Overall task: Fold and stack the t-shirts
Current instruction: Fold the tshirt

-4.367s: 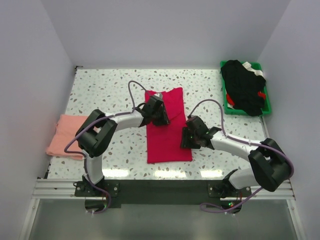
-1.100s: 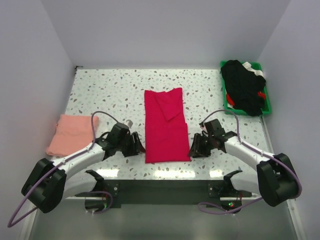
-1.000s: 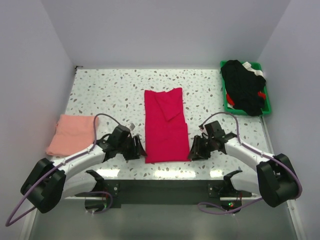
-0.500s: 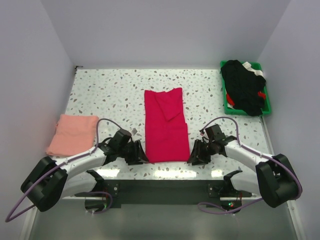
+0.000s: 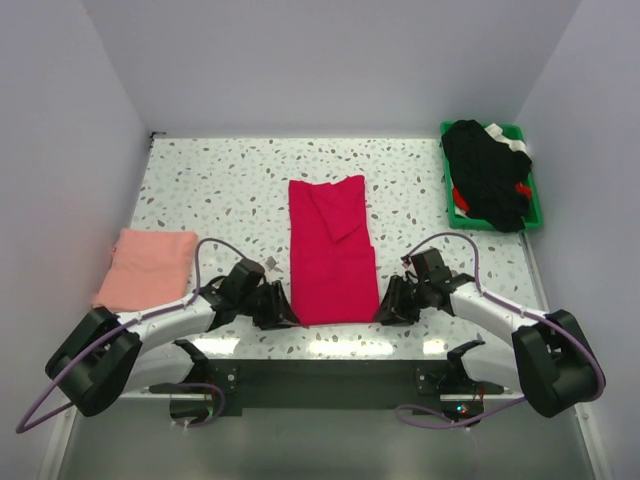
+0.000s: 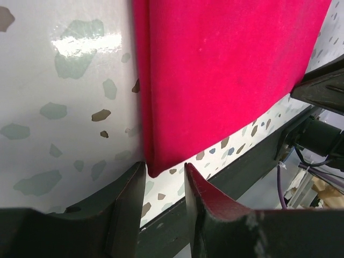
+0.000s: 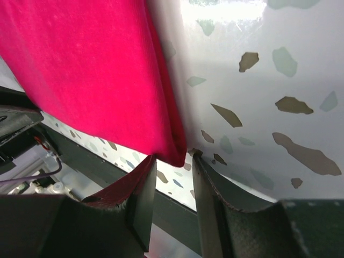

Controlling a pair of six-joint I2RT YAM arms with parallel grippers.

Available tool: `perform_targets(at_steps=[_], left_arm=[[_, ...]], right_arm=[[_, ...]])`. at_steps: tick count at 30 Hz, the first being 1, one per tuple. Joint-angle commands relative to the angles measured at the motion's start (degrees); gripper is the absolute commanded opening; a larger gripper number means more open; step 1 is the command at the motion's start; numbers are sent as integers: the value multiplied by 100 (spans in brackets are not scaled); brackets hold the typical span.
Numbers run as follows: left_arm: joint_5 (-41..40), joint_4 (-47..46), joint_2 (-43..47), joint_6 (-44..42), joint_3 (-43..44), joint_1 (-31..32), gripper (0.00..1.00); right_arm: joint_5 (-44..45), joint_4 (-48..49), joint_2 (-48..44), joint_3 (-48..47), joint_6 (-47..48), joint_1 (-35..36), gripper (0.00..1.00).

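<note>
1. At the far left of the speckled table (image 5: 200, 180) I see the pale pink t-shirt (image 5: 145, 268), folded into a small block near the left edge. It lies right beside my left arm.
2. My left gripper (image 5: 283, 313) sits low on the table at the near left corner of the red t-shirt (image 5: 333, 262).
3. On the left wrist camera its fingers (image 6: 129, 199) stand apart, one on each side of that corner. The tip of the cloth pokes into the gap between them, and bare table shows beside it. The claw is not clamped on anything.
4. The red t-shirt lies flat in the middle of the table, folded into a long strip that runs away from the arm bases. A folded flap rests on its far half.
5. My right gripper (image 5: 385, 308) is down at the shirt's near right corner.
6. On the right wrist camera the fingers (image 7: 142, 188) are parted, and the corner ends right at their tips. There is no pinch on the cloth.
7. In the far right corner stands a green bin (image 5: 456, 216) holding dark clothes (image 5: 488, 172).
</note>
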State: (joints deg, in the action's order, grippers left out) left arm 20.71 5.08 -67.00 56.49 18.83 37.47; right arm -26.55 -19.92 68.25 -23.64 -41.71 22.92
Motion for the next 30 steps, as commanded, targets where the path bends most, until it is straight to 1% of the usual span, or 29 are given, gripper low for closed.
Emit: perform_targets(at_steps=[1, 6, 9, 10, 11, 12, 13, 15, 16, 19, 21, 24, 28, 30], left_arm=[[-330, 116, -181, -24, -178, 67, 40], [-366, 46, -304, -24, -99, 76, 36], [-357, -68, -348, 20, -64, 85, 26], [-366, -77, -349, 20, -46, 102, 18], [-366, -69, -340, 37, -11, 111, 13], [-375, -60, -314, 29, 15, 120, 10], [-392, -34, -296, 20, 42, 129, 5], [-410, 150, -252, -94, 103, 137, 0], [-436, 221, -226, -129, 103, 146, 0], [-419, 344, 2, -147, -10, 216, 0], [-427, 397, 274, -94, -81, 278, 0], [-568, 555, 695, 20, -143, 532, 0], [-796, 503, 1118, 370, -318, 1138, 0], [-945, 529, 1312, 503, -380, 1462, 0]], right_arm=[[229, 427, 57, 158, -188, 11, 37], [185, 656, 198, 210, -258, 11, 36], [141, 718, 189, 193, -276, 11, 32], [115, 727, 198, 167, -267, 11, 29], [80, 727, 206, 140, -232, 11, 26], [45, 727, 215, 123, -206, 11, 24], [-25, 701, 224, 79, -179, 11, 17], [-96, 613, 180, 61, -74, 11, 11], [-131, 595, 154, 78, -48, 11, 7], [-254, 455, -74, 192, 58, 11, 0], [-342, 349, -303, 272, 102, 11, 0], [-430, 86, -733, 421, 207, 11, 0], [-492, -484, -1418, 615, 374, 2, 0], [-562, -714, -1919, 676, 418, 11, 0]])
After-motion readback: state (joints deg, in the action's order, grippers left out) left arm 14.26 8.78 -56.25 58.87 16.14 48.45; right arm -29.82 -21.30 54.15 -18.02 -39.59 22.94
